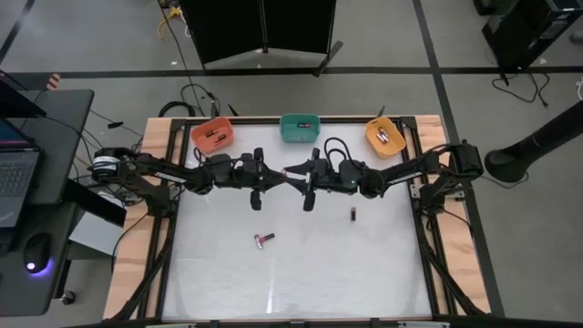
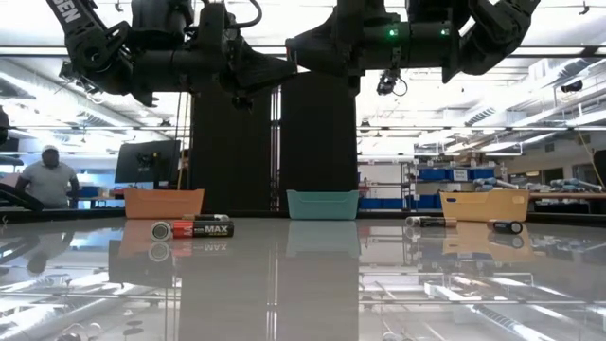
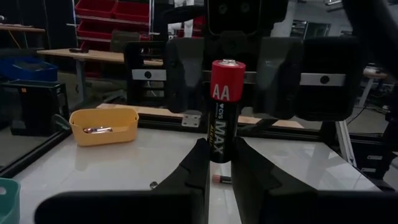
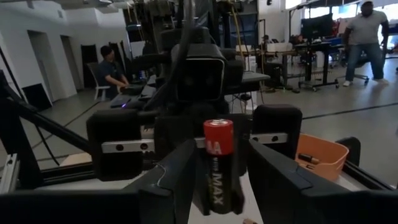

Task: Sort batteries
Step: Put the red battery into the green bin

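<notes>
An AA battery (image 3: 225, 93), red at the top and black below with "MAX" on it, stands upright in mid-air between my two grippers above the table's middle. My left gripper (image 3: 219, 160) is shut on it. My right gripper (image 4: 222, 148) faces it from the table's right, open, with a finger on either side of the battery (image 4: 218, 140) and gaps showing. In the high view the grippers meet at the left gripper (image 1: 276, 173) and right gripper (image 1: 293, 173). A red and dark battery (image 1: 264, 240) and a small dark battery (image 1: 352, 215) lie on the table. My left gripper pinches the battery's black lower end (image 3: 221, 149) between its two fingers. The fingers come level from the table's left and lie across the battery. The battery stands upright, red end up, lifted clear of the table.
Three bins stand along the far edge: orange bin (image 1: 211, 136), teal bin (image 1: 299, 128) and yellow bin (image 1: 384, 135); the orange and yellow ones hold batteries. The white table top (image 1: 301, 273) stretches toward the near edge. People stand and sit in the room beyond the table.
</notes>
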Action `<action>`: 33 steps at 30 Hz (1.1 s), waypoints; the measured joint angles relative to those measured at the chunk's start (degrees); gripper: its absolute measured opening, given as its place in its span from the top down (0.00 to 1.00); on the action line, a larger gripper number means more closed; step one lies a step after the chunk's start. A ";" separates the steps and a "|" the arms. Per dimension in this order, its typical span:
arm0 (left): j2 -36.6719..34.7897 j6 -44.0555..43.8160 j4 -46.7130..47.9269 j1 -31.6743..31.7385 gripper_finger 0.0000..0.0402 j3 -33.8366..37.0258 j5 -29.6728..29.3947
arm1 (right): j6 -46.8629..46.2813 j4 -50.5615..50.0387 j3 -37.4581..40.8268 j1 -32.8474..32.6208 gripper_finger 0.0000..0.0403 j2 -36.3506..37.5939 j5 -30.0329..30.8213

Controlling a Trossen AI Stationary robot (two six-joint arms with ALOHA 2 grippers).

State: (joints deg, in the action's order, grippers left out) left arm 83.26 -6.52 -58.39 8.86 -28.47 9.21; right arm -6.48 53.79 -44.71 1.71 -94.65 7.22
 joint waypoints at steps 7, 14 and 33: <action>0.00 -0.18 0.04 0.00 0.87 0.02 0.02 | -1.05 -1.10 0.00 0.99 0.69 0.00 -1.50; 0.00 -1.01 0.06 0.00 0.87 0.11 -0.02 | 1.00 -2.88 -0.81 1.01 0.86 0.03 -2.64; 0.00 -1.60 0.97 -0.04 0.88 0.01 0.05 | 0.16 -6.14 -2.12 1.09 0.72 0.04 -1.86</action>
State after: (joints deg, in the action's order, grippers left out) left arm 83.26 -8.12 -57.41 8.82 -28.46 9.26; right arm -6.32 47.64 -46.83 2.80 -94.61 5.35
